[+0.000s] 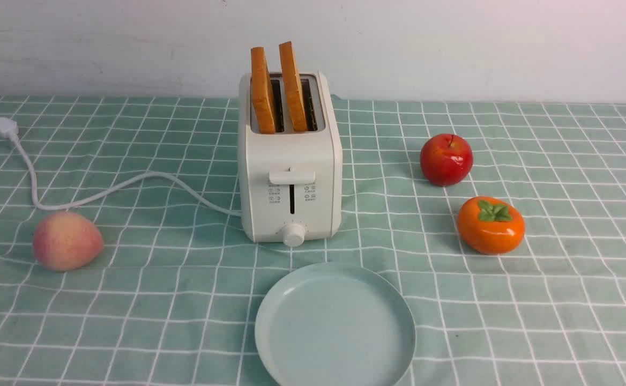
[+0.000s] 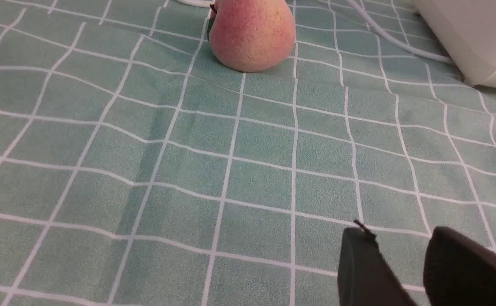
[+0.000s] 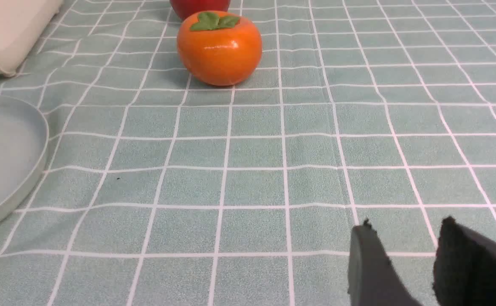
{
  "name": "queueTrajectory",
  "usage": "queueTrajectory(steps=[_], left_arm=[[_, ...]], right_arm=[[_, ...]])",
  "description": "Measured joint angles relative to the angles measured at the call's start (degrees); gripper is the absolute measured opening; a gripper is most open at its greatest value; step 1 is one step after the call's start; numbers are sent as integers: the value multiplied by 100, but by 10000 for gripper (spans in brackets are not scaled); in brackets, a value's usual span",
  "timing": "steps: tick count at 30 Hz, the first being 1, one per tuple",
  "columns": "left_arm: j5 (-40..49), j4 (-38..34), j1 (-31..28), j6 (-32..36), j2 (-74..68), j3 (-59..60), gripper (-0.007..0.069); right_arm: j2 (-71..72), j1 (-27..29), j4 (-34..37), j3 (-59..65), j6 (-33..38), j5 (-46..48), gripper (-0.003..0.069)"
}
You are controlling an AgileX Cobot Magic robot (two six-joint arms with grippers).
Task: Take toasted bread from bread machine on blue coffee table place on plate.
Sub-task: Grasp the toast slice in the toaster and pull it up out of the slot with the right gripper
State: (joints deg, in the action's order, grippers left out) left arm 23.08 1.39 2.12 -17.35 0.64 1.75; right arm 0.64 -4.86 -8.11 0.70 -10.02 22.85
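Toasted bread [image 1: 263, 91], two golden square slices: probably light, brittle; pinch the protruding top; left gripper [image 2: 401, 242] and right gripper [image 3: 405, 233] fingers slightly apart, empty.

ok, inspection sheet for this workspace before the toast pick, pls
Surface: blue coffee table, teal grid cloth, slightly wrinkled.
Job's things: toasted bread, two slices upright in the slots of the bread machine; plate empty, in front of the machine.
Clutter: peach on the left; red apple and persimmon on the right, all apart from the machine.
Grippers: left gripper and right gripper low over the cloth, jaws apart, empty.
Cables: white power cord runs left from the machine; plug lies loose on the cloth.
Surroundings: white wall; nothing else seen.
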Motion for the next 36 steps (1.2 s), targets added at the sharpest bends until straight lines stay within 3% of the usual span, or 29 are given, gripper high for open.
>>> queueTrajectory(steps=[36], left_arm=[[0, 0, 0, 0, 0, 0, 237]], right_arm=[[0, 0, 0, 0, 0, 0, 239]])
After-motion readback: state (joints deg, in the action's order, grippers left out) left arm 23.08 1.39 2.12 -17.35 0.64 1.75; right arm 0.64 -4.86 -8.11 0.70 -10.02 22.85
